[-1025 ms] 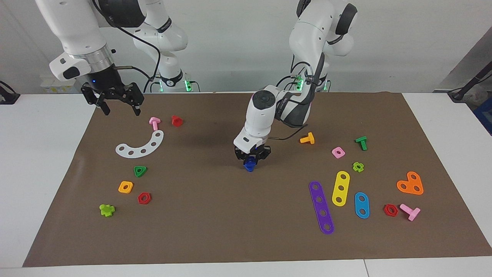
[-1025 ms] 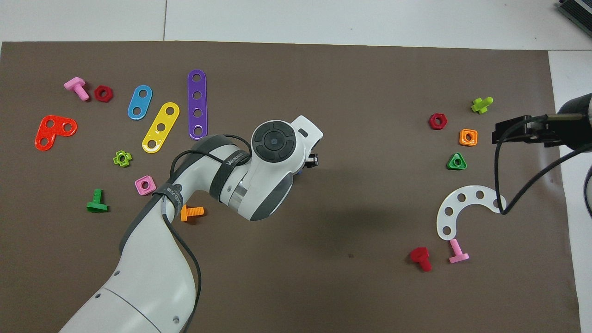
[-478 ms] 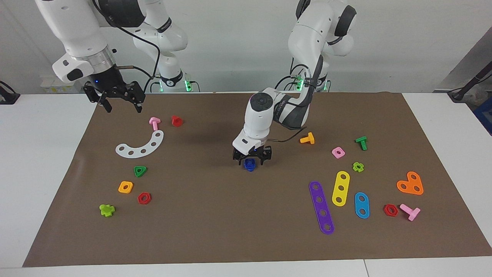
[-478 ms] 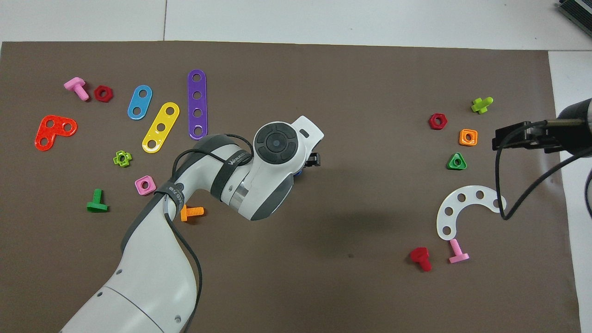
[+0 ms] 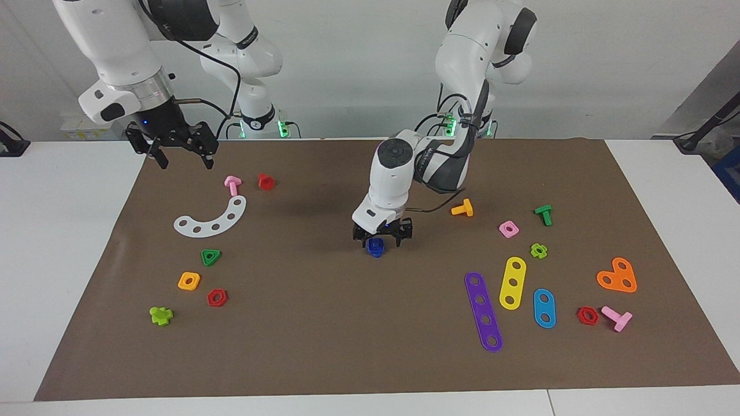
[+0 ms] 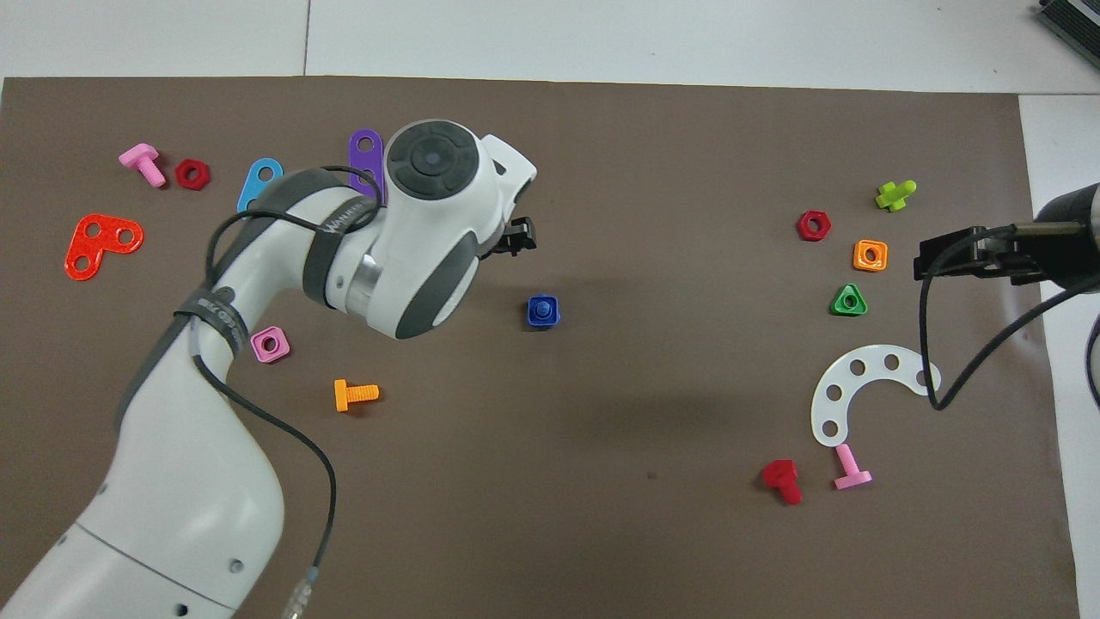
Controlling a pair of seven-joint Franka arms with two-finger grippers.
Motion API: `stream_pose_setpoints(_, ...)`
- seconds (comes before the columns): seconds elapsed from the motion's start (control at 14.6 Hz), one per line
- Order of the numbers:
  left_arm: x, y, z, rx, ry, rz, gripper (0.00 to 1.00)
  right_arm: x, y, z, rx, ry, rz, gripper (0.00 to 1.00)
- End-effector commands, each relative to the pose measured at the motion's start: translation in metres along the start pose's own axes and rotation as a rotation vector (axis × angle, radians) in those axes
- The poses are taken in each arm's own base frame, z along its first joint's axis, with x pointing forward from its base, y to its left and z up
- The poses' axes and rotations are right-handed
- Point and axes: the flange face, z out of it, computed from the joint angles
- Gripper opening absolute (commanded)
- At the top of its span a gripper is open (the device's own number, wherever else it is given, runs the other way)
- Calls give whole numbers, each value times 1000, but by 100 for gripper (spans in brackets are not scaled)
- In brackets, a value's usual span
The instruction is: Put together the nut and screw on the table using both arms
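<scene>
Nut (image 5: 376, 247) on screw (image 6: 542, 311): frame centre, on mat (image 5: 324, 323), stem upright. Left gripper (image 5: 383, 234): raised, off to one side, jaws apart, empty, nearer arm. Right gripper (image 5: 172, 149): upper left in the facing view, jaws apart, waiting.

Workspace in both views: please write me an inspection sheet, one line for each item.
Surface: white table with a brown mat across it.
Job's things: blue nut sits on the blue screw, together at mid-mat, held by nobody.
Clutter: white curved strip, purple strip, yellow strip, orange bolt, pink nut and other coloured toy parts toward both ends of the mat.
Grippers: left gripper open, raised to one side of the blue pair; right gripper open, over the mat's corner, waiting.
Cables: black cable hangs from the right arm; another runs along the left arm.
Surroundings: plain white wall.
</scene>
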Motion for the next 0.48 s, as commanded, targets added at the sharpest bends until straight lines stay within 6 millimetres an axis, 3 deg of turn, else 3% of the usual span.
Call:
stream_pose_setpoints(0.0,26,-70,-60,3,14,4,99,-9,-2,-1,4,-4,-34,100)
stream_pose_setpoints(0.27,32,-180,-107,45,-63,81,98,-9,-3,-1,7,-4,-36,100)
stream_pose_setpoints(0.41,22,-219,-123,59,-108,124,97,-9,-3,0,7,-9,-34,100)
